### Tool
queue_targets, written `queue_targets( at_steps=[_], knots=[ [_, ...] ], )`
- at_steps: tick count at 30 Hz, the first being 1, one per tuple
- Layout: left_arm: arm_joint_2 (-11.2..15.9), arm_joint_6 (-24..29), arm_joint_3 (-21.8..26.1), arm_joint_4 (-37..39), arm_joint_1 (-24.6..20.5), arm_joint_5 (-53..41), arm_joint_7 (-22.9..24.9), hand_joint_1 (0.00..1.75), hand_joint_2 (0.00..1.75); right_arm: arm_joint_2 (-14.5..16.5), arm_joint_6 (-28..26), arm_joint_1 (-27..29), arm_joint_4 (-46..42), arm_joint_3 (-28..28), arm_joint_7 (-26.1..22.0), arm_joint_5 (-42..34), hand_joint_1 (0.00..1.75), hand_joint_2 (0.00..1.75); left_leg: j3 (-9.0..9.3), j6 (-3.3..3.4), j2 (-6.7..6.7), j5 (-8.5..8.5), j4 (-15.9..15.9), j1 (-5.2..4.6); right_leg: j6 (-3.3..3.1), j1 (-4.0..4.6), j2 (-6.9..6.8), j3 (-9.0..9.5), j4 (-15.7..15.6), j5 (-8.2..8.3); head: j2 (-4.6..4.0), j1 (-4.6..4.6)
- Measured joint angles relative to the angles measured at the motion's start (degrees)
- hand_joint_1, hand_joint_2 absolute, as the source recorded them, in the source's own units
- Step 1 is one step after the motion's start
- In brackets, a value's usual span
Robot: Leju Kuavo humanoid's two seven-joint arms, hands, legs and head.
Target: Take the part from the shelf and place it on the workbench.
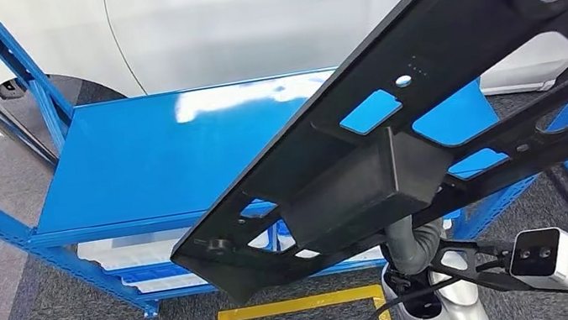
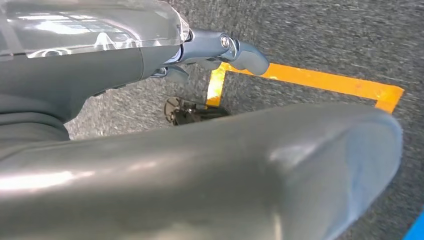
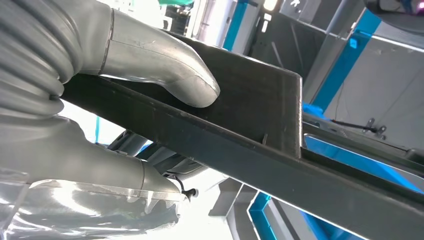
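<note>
Clearly the right hand (image 3: 125, 100) grips the part (image 1: 396, 135), thumb pressed on one face and fingers under it, near the boxy middle, probably for balance. That part, a long black frame with cut-outs, hangs tilted above the blue workbench (image 1: 144, 155), its left end lower and farther away, not yet resting on the top. Beyond stands a white car (image 1: 242, 13). Down by the carpet the left hand (image 2: 220, 50) hangs holding nothing, fingers loosely apart.

One black part (image 1: 429, 130) — two blue racks (image 1: 161, 153), one white car (image 1: 242, 13), one yellow floor marking (image 1: 294, 307).
</note>
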Motion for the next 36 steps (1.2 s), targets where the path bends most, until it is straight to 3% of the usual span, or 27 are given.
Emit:
queue_targets(
  at_steps=[3,4,6,8,9,10,11,13,15,16,18,20,23,24,25,26,28,30,31,34,35,36],
  knots=[
    [-0.44,0.29,0.17,0.01,0.18,0.00,0.51,0.00,0.00,-0.90,0.26,-0.45,0.63,0.33,-0.02,-1.32,1.75,1.75,-0.40,1.17,0.02,0.45,-1.09,-0.17,1.05,-0.13,0.01,-0.28,0.09,0.89,0.00,0.00],
    [-0.63,0.43,0.22,0.01,0.22,-0.04,0.72,0.00,0.00,-1.28,0.45,-0.56,0.81,0.42,-0.02,-1.67,1.75,1.75,-0.73,1.59,0.12,1.00,-1.16,-0.10,1.38,-0.21,0.10,-0.63,0.65,0.19,0.00,0.00],
    [-1.00,0.84,0.28,0.02,0.25,-0.07,1.14,0.00,0.00,-2.11,0.64,-0.68,1.09,0.58,-0.02,-2.18,1.75,1.75,-1.79,2.29,0.37,2.28,-1.36,0.09,1.95,-0.43,0.27,-2.22,5.02,-4.28,0.00,0.01],
    [-1.22,1.16,0.34,0.02,0.32,0.02,1.47,0.00,0.00,-2.81,0.62,-0.60,1.30,0.67,-0.02,-2.40,1.75,1.75,-3.32,2.52,0.39,3.44,-1.28,0.06,2.36,-0.59,0.28,-4.28,12.56,-9.62,0.00,0.01],
    [-1.37,1.25,0.37,0.02,0.39,0.06,1.56,0.00,0.00,-3.15,0.67,-0.48,1.41,0.70,-0.02,-2.43,1.75,1.75,-4.16,2.49,0.40,3.99,-1.18,0.04,2.46,-0.64,0.28,-4.68,15.49,-10.75,0.00,0.01],
    [-1.48,1.32,0.39,0.02,0.48,0.07,1.61,0.00,0.00,-3.46,0.82,-0.32,1.50,0.70,-0.02,-2.38,1.75,1.75,-4.98,2.42,0.40,4.49,-1.03,0.03,2.47,-0.67,0.28,-4.22,16.68,-10.58,0.00,0.02],
    [-1.60,1.37,0.40,0.02,0.59,0.05,1.65,0.00,0.00,-3.73,1.17,-0.16,1.55,0.70,-0.02,-2.22,1.75,1.75,-5.76,2.32,0.40,4.94,-0.84,0.02,2.35,-0.68,0.28,-2.67,15.71,-9.44,0.00,0.02],
    [-1.86,1.36,0.43,0.02,0.78,-0.05,1.73,0.00,0.00,-4.07,2.42,0.07,1.57,0.61,-0.02,-1.57,1.75,1.75,-6.94,2.02,0.39,5.68,-0.46,-0.04,1.73,-0.54,0.29,2.99,8.44,-7.16,0.00,0.02],
    [-2.10,1.10,0.44,0.02,0.84,-0.12,1.68,0.00,0.00,-4.15,3.73,0.19,1.55,0.36,-0.03,-0.82,1.75,1.75,-7.54,1.52,0.35,6.38,-0.26,-0.16,1.10,-0.23,0.29,7.69,1.19,-6.98,0.00,0.02],
    [-2.19,0.92,0.44,0.02,0.83,-0.13,1.59,0.00,0.00,-4.16,4.19,0.29,1.54,0.09,-0.05,-0.50,1.75,1.75,-7.69,1.18,0.35,6.75,-0.26,-0.15,0.85,-0.05,0.29,8.61,-0.51,-7.28,0.00,0.01],
    [-2.25,0.60,0.44,0.02,0.87,-0.30,1.38,0.00,0.00,-4.17,4.82,0.56,1.53,-0.59,-0.08,0.01,1.75,1.75,-7.85,0.46,0.35,7.38,-0.37,-0.08,0.29,0.02,0.24,8.38,-1.03,-6.74,0.00,0.01],
    [-2.26,0.38,0.44,0.02,0.97,-0.60,1.32,0.00,0.00,-4.14,5.58,0.71,1.52,-1.33,-0.09,0.13,1.75,1.75,-8.65,-0.11,0.31,5.72,1.05,0.03,-0.58,-0.20,0.05,7.64,-1.34,-5.68,0.00,0.01],
    [-2.26,0.16,0.44,0.02,1.01,-0.79,1.30,0.00,0.00,-3.90,6.42,1.04,1.47,-2.47,-0.12,0.22,1.75,1.75,-11.73,-0.66,0.26,-1.92,10.51,0.20,-1.35,-0.17,-0.12,5.67,-1.41,-3.92,0.00,0.00],
    [-2.26,0.12,0.44,0.02,1.01,-0.80,1.29,0.00,0.00,-3.77,6.53,1.20,1.47,-2.88,-0.11,0.37,1.75,1.75,-12.45,-0.83,0.26,-3.47,13.90,0.22,-1.34,-0.10,-0.14,4.91,-1.32,-3.38,0.00,0.00],
    [-2.27,0.11,0.44,0.02,1.01,-0.80,1.26,0.00,0.00,-3.60,6.60,1.31,1.46,-3.27,-0.11,0.50,1.75,1.75,-12.47,-0.94,0.27,-3.80,15.91,0.23,-1.31,-0.04,-0.14,4.11,-1.17,-2.87,0.00,0.00],
    [-2.27,0.10,0.44,0.02,1.00,-0.78,1.24,0.00,0.00,-3.41,6.64,1.37,1.44,-3.63,-0.10,0.61,1.75,1.75,-11.61,-0.96,0.27,-3.05,16.02,0.24,-1.25,-0.01,-0.14,3.35,-0.98,-2.41,0.00,0.00],
    [-2.25,0.17,0.44,0.02,0.93,-0.72,1.19,0.00,0.00,-3.01,6.69,1.41,1.31,-4.27,-0.10,0.68,1.75,1.75,-6.68,-0.66,0.26,-0.26,10.06,0.23,-1.00,0.02,-0.10,1.88,-0.36,-1.61,0.00,-0.01],
    [-2.17,0.19,0.44,0.02,0.78,-0.70,1.14,0.00,0.00,-2.70,6.68,1.39,1.05,-4.70,-0.09,0.68,1.75,1.75,-1.38,-0.03,0.24,0.39,2.13,-0.01,-0.49,0.15,-0.11,0.86,0.22,-0.93,0.00,0.00],
    [-2.14,0.19,0.44,0.02,0.73,-0.68,1.09,0.00,0.00,-2.58,6.52,1.35,0.95,-4.82,-0.08,0.69,1.75,1.75,-0.16,0.30,0.22,0.10,-0.04,-0.17,-0.16,0.16,-0.15,0.65,0.37,-0.60,0.00,0.00],
    [-2.21,0.19,0.45,0.03,0.77,-0.62,0.85,0.00,0.00,-2.35,5.49,1.23,0.92,-4.91,-0.08,0.63,1.75,1.75,-0.64,1.30,0.27,0.82,-1.13,-0.25,0.90,0.05,-0.13,0.32,0.41,0.15,0.00,0.01],
    [-2.28,0.23,0.46,0.04,0.76,-0.61,0.77,0.00,0.00,-2.33,5.23,1.23,0.92,-4.89,-0.08,0.49,1.75,1.75,-1.06,1.71,0.35,1.35,-1.32,-0.12,1.22,0.00,-0.02,-0.10,1.09,-0.69,0.00,0.01],
    [-2.36,0.31,0.49,0.05,0.73,-0.58,0.69,0.00,0.00,-2.34,5.10,1.23,0.92,-4.85,-0.08,0.31,1.75,1.75,-1.63,2.05,0.44,1.98,-1.52,0.05,1.55,-0.09,0.10,-0.85,2.85,-2.58,0.00,0.01]
  ],
)
